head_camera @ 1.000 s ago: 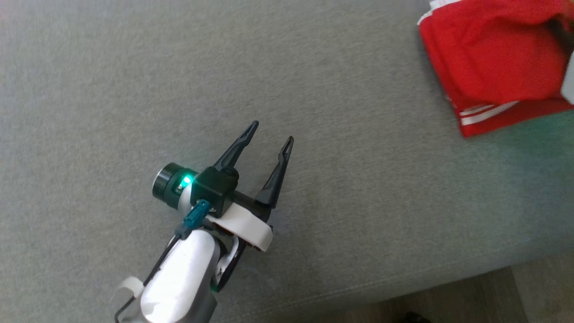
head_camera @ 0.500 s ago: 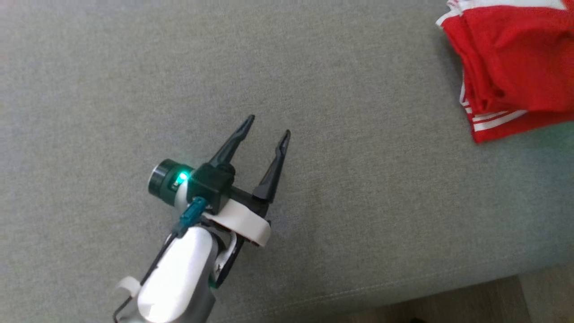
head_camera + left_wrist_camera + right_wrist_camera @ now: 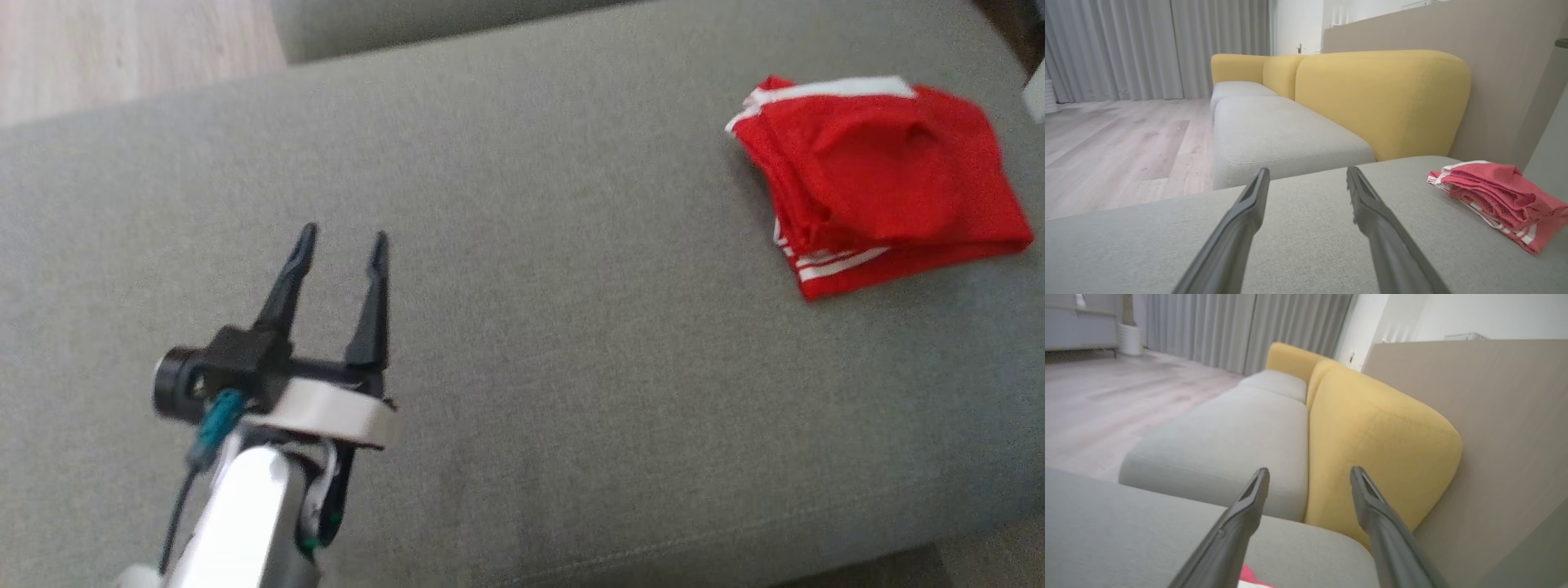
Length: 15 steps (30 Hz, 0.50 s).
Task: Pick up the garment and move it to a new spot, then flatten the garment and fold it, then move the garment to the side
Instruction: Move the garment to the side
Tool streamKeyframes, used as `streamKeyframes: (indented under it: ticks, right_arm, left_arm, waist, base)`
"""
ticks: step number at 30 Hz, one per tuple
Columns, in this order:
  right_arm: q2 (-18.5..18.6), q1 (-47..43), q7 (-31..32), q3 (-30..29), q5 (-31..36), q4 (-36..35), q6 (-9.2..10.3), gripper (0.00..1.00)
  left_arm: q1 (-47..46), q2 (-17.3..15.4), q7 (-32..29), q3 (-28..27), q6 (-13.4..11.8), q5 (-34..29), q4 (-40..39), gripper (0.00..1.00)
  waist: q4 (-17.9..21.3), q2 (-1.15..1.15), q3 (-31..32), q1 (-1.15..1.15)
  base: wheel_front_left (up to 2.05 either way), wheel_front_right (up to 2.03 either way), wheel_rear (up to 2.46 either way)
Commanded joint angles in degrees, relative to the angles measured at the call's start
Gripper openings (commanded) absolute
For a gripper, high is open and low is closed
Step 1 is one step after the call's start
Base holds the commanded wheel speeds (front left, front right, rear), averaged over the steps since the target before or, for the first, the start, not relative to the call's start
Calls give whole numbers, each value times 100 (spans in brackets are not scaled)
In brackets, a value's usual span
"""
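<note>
Red cloth (image 3: 878, 180) folded, white stripes, by the seat's (image 3: 571, 367) right edge, bare seat around my left hand (image 3: 344, 237), spread apart, right hand (image 3: 1309, 470) apart too.

Soft, even daylight throughout, shadows faint; the head view looks motion-blurred, and wrist-view edges perhaps bow slightly.

so the seat cushion (image 3: 571, 343) is grey woven cloth, matt and a bit coarse; the garment (image 3: 878, 180) is soft red cloth, textured and crumply; my left gripper (image 3: 343, 238) looks like matt black plastic; forearm shell (image 3: 245, 506) is glossy white; floor (image 3: 1118, 134) is pale wood, smooth.
</note>
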State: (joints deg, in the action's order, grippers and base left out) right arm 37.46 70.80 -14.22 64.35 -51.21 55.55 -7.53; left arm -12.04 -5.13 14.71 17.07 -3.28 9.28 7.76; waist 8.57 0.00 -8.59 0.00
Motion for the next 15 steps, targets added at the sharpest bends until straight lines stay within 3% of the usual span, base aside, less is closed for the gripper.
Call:
streamKeyframes:
  ticks: [1, 8, 14, 15]
  right_arm:
    - [158, -266, -71, -148, -19, -233, 4, 100]
    - [243, -1921, -76, -1942, 64, -1662, 4, 100]
    - [-385, -3962, -77, -3612, 654, -2797, 4, 100]
    - [-740, -4586, -77, -4136, 846, -3149, 4, 100]
  left_arm:
    - [-22, -86, 29, -295, -68, 48, -272, 100]
    - [538, -119, 29, -700, -199, 188, -465, 100]
    - [794, -60, 29, -910, -220, 157, -423, 100]
    - [837, -24, 29, -939, -237, 101, -393, 100]
  waist:
    - [-29, 0, 328, 0]
    - [-166, 0, 643, 0]
    - [-340, 0, 728, 0]
    - [-414, 0, 727, 0]
  base:
    - [0, 0, 0]
    - [0, 0, 0]
    - [0, 0, 0]
    - [0, 0, 0]
